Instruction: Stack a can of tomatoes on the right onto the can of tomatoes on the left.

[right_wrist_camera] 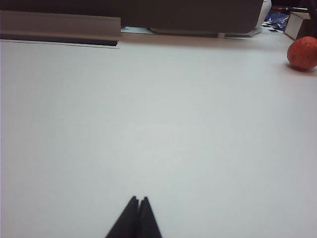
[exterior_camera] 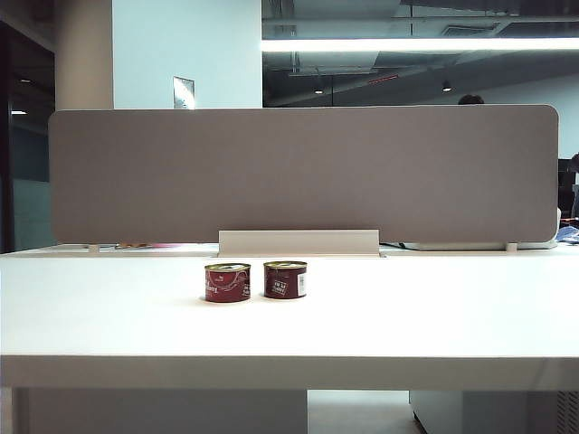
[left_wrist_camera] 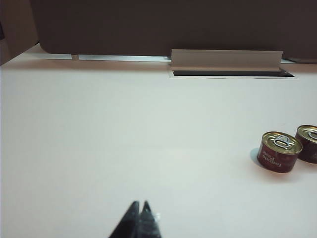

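**Red tomato cans side by side; both grippers closed and empty**

White table [exterior_camera: 434,316] is seen carrying two short red cans near its middle, in front of a grey partition panel [exterior_camera: 303,172] and a pale cable cover [exterior_camera: 298,242]. The left can [exterior_camera: 227,282] and the right can [exterior_camera: 285,279] are stood upright, just beside each other but apart, gold pull-tab lids up. Neither is stacked on the other.

The left gripper [left_wrist_camera: 139,208] is held low over bare table, on the near left, well apart from both cans; its black fingertips are pressed together with nothing between them. The right gripper [right_wrist_camera: 139,202] is likewise drawn fully together and grasps nothing, over bare table on the near right. An orange-red round object [right_wrist_camera: 302,52] is noted at the far right edge, near a small box [right_wrist_camera: 299,24].
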Controlling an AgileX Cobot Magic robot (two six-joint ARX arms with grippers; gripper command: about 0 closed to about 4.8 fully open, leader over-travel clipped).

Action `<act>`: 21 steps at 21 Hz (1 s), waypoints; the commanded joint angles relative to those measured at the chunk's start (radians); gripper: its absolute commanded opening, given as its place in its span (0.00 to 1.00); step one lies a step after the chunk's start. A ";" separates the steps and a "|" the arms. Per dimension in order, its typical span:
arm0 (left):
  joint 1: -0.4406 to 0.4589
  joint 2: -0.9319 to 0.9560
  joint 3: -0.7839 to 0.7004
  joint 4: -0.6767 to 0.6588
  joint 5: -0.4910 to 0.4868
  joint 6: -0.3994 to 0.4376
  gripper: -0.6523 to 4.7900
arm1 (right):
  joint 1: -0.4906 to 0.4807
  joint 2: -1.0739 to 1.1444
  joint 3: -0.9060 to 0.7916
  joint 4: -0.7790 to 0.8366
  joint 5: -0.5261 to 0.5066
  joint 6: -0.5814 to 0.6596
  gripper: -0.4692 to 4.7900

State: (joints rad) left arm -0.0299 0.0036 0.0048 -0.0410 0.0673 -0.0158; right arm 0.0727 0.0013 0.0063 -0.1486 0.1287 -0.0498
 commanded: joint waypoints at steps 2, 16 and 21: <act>0.000 0.000 0.003 0.013 0.000 0.001 0.11 | 0.000 -0.002 -0.006 0.011 0.000 -0.003 0.09; 0.000 0.000 0.003 0.013 0.000 0.001 0.11 | 0.000 -0.002 -0.006 0.024 0.000 -0.001 0.09; 0.000 0.000 0.003 0.013 0.000 0.001 0.11 | 0.001 -0.002 -0.006 0.044 -0.046 0.140 0.09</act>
State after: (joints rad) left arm -0.0299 0.0036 0.0048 -0.0410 0.0673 -0.0158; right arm 0.0727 0.0013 0.0063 -0.1387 0.1211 0.0498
